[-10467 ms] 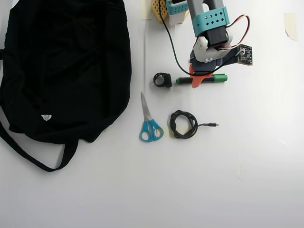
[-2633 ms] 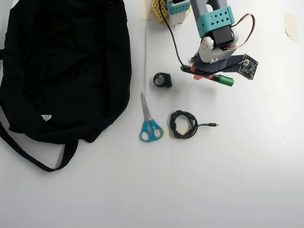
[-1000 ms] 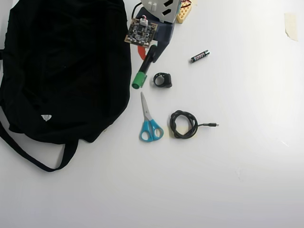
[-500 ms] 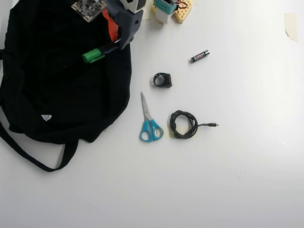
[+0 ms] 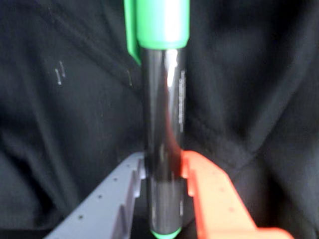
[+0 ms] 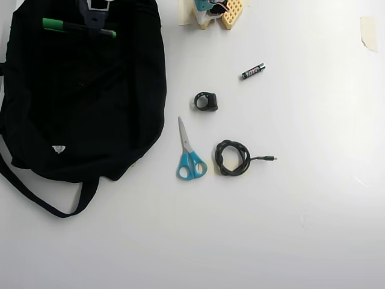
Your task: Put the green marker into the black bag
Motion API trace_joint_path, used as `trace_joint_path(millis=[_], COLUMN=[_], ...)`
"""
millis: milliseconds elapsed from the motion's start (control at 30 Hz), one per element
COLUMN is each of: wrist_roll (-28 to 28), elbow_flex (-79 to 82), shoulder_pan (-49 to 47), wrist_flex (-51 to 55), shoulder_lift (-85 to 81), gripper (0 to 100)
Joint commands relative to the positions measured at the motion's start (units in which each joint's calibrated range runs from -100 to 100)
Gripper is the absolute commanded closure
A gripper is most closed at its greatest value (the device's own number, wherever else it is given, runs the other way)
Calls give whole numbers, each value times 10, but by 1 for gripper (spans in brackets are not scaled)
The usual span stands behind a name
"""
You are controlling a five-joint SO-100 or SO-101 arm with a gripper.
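Since half a second ago the arm has swung further left, carrying the green marker (image 6: 78, 27) from the bag's right edge to a spot over the upper part of the black bag (image 6: 84, 120), where it now lies level across the overhead view with its green cap pointing left. Left to right in the overhead view: the bag, with a small white tag (image 6: 58, 149) near its lower left and a strap (image 6: 36, 195) trailing below it; the blue-handled scissors (image 6: 189, 153) on the white table (image 6: 313, 198); a small black ring-shaped part (image 6: 206, 101) above them; a coiled black cable (image 6: 233, 158); and a short black battery (image 6: 253, 71) further up and to the right. In the wrist view the gripper (image 5: 162, 172) is clamped on the marker's (image 5: 162, 124) black barrel near its tail end, the grey finger (image 5: 117, 199) pressing on the left and the orange finger (image 5: 214, 199) on the right, with the green cap at the top and dark bag fabric (image 5: 65, 109) filling the background. Whether the marker touches the fabric cannot be told.
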Motion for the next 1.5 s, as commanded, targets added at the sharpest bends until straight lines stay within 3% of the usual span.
trace_joint_path(millis=[0, 200, 300, 400, 600, 700, 800, 1000, 1067, 1100, 1467], wrist_roll=[0, -2, -2, -1, -2, -23, -24, -45, -45, -45, -45], elbow_flex=[-90, -97, -92, -91, -100, -91, -90, -90, -91, -91, -29], shoulder_pan=[-6, -3, -3, -4, -45, -74, -181, -443, -506, -538, -595], wrist_flex=[-6, 0, 1, 11, 89, 139, 223, 220, 217, 211, 211], shoulder_lift=[66, 92, 92, 87, 76, -46, -183, -218, -218, -219, -322], gripper=[98, 96, 86, 81, 81, 81, 82, 82, 88, 98, 98])
